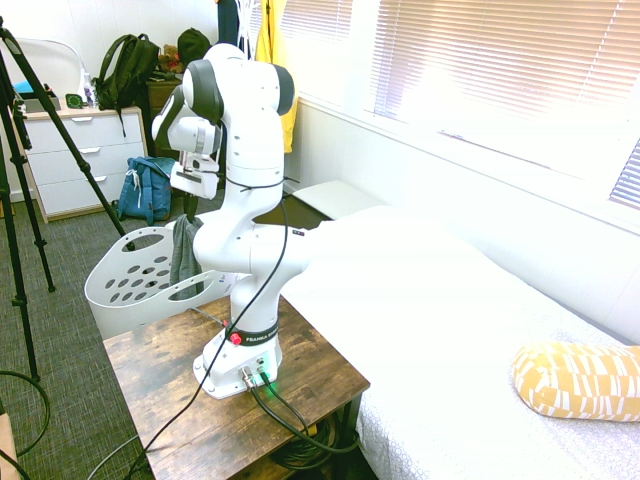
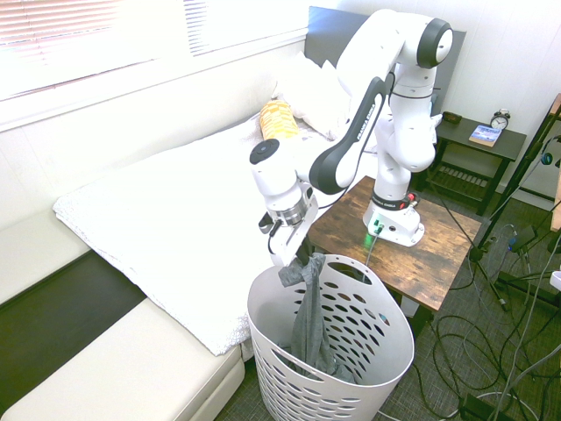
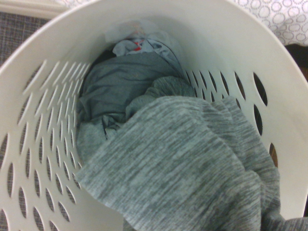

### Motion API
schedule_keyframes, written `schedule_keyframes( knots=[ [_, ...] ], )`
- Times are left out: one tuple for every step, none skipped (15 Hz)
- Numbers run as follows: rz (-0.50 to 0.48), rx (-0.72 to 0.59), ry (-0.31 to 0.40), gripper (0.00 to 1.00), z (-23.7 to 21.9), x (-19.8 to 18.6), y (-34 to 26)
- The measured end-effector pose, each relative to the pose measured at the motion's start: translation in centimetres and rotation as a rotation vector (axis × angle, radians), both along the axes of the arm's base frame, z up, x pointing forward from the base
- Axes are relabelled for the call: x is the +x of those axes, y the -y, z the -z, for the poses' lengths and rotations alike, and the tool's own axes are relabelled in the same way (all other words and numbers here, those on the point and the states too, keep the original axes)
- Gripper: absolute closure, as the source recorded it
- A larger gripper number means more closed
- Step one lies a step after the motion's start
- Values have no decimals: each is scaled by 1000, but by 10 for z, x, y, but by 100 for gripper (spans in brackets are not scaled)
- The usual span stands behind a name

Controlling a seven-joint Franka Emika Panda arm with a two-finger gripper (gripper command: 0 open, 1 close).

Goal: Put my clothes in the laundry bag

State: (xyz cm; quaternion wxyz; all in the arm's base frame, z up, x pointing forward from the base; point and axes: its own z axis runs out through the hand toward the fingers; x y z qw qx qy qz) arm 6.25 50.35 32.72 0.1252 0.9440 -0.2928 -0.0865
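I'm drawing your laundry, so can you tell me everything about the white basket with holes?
The white plastic-looking laundry basket is tall and upright, with a curved rim, rows of oval holes and handle cut-outs near the top. It stands on the dark carpet beside the brown wooden table. Crumpled clothes lie at its bottom. A soft grey garment hangs down inside it from the white arm's gripper.

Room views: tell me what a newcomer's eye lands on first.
The big white arm bolted to the wooden table dominates. Its pincer holds a grey garment that hangs down into the white laundry basket. Beyond, the yellow patterned pillow brightens the white bed.
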Motion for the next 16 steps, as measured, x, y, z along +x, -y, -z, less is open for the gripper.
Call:
schedule_keyframes(
  knots=[
    [-1,-6,-4,0,4,0,0],
    [-5,-9,-2,0,6,0,0],
    [-10,-9,2,0,6,0,0],
    [-14,-7,5,0,5,-1,-1],
    [-19,-3,9,0,4,-2,-2],
    [-21,4,15,0,3,-1,-3],
    [-23,11,25,0,2,2,-4],
    [-21,15,40,0,2,9,-4],
    [-15,18,59,0,0,23,-3],
    [-11,25,79,0,-3,46,0],
    [-18,38,106,0,-10,74,5],
    [-26,53,136,0,-19,104,11],
    [-34,65,164,0,-28,131,20],
    [-45,71,194,0,-36,160,33],
    [-52,83,225,0,-43,188,47],
    [-58,89,262,0,-51,219,67]
  ],
)
